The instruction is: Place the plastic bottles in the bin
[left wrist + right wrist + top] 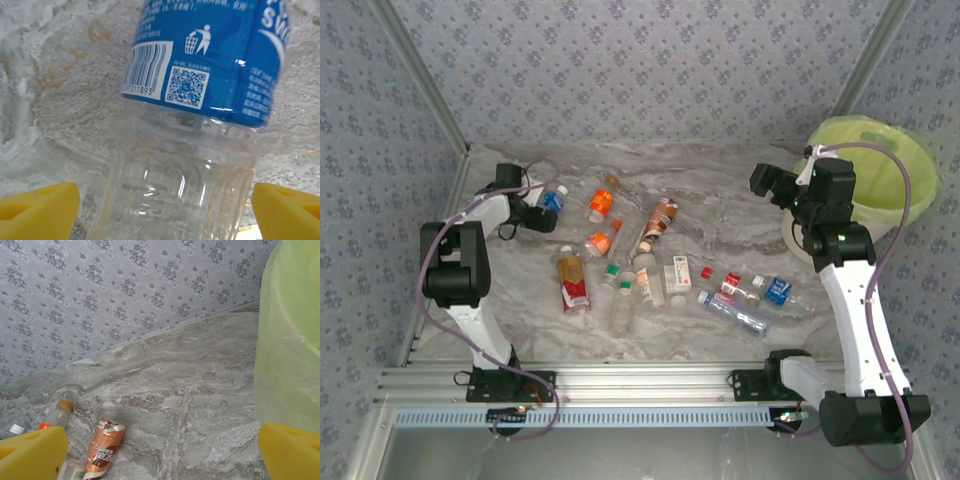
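Widely open around blue-labelled bottle [186,165]: left hand [167,205]

The plastic bottles [573,283] lie scattered on the table [720,180] — the bin [918,200] stands far right.

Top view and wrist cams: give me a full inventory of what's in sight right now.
plastic bottles: about fourteen in all, mostly clear with orange, red, blue, green or white labels and caps, scattered mid-table
blue-labelled bottle: one, clear body, lying at the table's far left
bin: one, off-white with lime-green liner, far right
table: one, grey marble
left hand: yellow fingers, open, astride the blue-labelled bottle
right hand: yellow fingers, open, beside the bin
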Robot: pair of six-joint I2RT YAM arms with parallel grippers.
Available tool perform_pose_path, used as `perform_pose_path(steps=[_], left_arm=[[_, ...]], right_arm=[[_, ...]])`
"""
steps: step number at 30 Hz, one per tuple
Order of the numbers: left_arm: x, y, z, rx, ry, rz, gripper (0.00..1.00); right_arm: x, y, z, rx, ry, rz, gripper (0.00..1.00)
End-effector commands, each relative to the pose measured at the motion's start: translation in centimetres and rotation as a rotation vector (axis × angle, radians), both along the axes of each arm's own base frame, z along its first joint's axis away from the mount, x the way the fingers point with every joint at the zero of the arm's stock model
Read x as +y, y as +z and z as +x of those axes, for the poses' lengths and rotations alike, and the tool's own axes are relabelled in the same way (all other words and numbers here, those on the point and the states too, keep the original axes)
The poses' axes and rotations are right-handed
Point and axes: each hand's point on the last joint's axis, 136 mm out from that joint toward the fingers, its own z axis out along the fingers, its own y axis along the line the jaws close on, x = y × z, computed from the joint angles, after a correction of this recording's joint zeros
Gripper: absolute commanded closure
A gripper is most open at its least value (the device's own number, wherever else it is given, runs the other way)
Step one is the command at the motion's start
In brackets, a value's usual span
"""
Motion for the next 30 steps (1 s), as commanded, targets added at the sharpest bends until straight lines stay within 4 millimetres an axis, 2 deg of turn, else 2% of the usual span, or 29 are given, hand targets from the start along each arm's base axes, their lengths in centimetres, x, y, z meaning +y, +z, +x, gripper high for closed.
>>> perform_pose_path(steps=[1, 5, 8, 10, 14, 19, 23, 25, 30], left_arm=[[0.0, -0.8, 0.1, 0.043, -0.043, 0.053, 0.16], [-0.2, -1.5, -0.1, 0.070, -0.061, 0.082, 0.24], [-0.3, -1.4, -0.2, 0.063, -0.064, 0.087, 0.36], [-0.4, -1.0, -0.2, 0.043, -0.060, 0.082, 0.44], [-0.6, 0.3, -0.1, -0.005, -0.031, 0.062, 0.50], [-1.5, 4.3, -0.7, -0.095, -0.004, -0.009, 0.50], [-3.0, 8.1, -1.3, -0.194, 0.028, -0.073, 0.52], [-4.2, 10.4, -1.7, -0.260, 0.053, -0.125, 0.53], [-9.1, 14.5, -4.0, -0.379, 0.023, -0.274, 0.52]], right_arm=[[-0.1, 1.0, -0.5, -0.029, -0.016, 0.006, 0.00], [-0.2, 1.1, -0.8, -0.029, -0.023, 0.003, 0.00], [-0.2, 1.1, -1.0, -0.027, -0.022, 0.001, 0.00], [-0.2, 1.0, -1.1, -0.023, -0.021, 0.001, 0.00], [0.1, 0.7, -1.1, -0.013, -0.009, 0.005, 0.00], [0.6, 0.9, -1.3, -0.014, 0.008, 0.020, 0.00], [2.0, 0.7, -1.0, -0.011, 0.048, 0.069, 0.00], [3.0, -1.0, -0.8, 0.020, 0.076, 0.105, 0.00], [5.8, -2.3, -0.2, 0.053, 0.121, 0.211, 0.00]])
